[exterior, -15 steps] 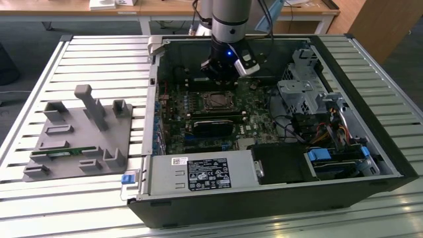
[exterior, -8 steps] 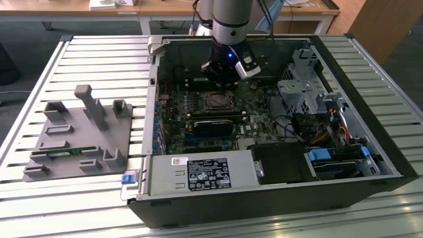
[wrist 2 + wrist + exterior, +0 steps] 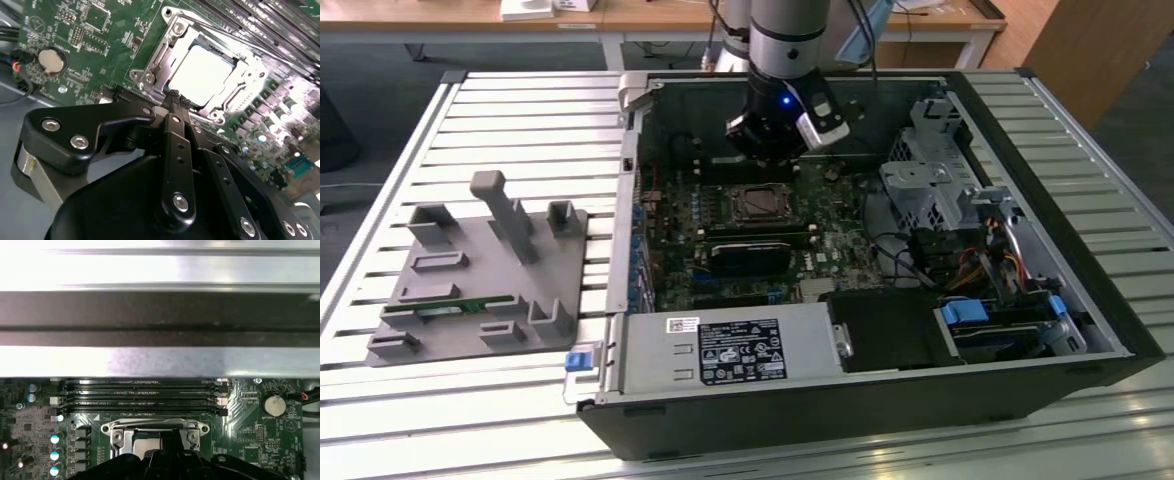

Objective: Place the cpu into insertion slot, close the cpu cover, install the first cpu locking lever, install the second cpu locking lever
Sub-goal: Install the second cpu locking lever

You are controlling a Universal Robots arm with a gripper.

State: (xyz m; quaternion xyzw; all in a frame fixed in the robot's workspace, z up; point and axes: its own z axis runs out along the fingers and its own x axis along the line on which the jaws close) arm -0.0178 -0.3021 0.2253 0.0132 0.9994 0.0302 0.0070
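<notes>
One arm: hovering over the case [image 3: 1067, 300], pretty much above the slot [image 3: 761, 205]
cpu [image 3: 202, 75]: already sitting in the slot, cover [image 3: 240, 82] down around it
fingers [image 3: 176, 100]: clenched, holding nothing, tips just beside the cover's near edge

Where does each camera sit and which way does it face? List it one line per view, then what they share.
Exterior view: off the arm, above the open computer case, looking down; the arm and gripper show.
Second wrist view: on the arm, looking past the gripper, fingers together, at the cpu under the cpu cover.
First wrist view: on the arm, facing the memory slots and case wall.
Shared: the cpu cover, gripper and motherboard.
</notes>
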